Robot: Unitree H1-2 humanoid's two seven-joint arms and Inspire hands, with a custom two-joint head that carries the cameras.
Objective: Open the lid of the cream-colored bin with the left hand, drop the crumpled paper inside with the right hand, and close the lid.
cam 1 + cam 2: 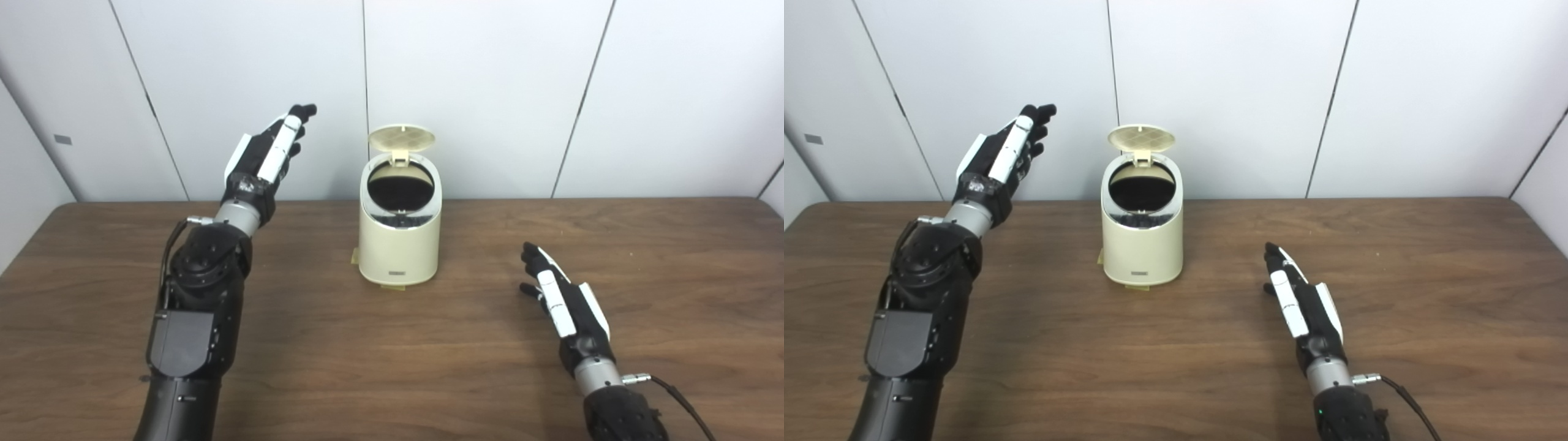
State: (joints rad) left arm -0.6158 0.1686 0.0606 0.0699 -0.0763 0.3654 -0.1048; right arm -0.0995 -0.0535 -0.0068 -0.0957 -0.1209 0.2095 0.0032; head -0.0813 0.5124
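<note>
With your left hand (266, 160) and right hand (566, 295) both spread and empty, press the light, stiff plastic lid (402, 139) down by its top edge onto the bin (399, 245).

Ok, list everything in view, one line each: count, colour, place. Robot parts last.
bin: one, cream, on the table at centre, towards the back edge; inside looks dark, contents cannot be told
lid: one, cream, hinged at the bin's rear, standing open and upright
crumpled paper: none visible on the table or in either hand
table: one, dark brown wood, fills the lower frame
wall panels: several, white, behind the table
left hand: one, black and white, raised left of the bin, open, apart from the lid
right hand: one, black and white, low over the table right of the bin, open, holding nothing
</note>
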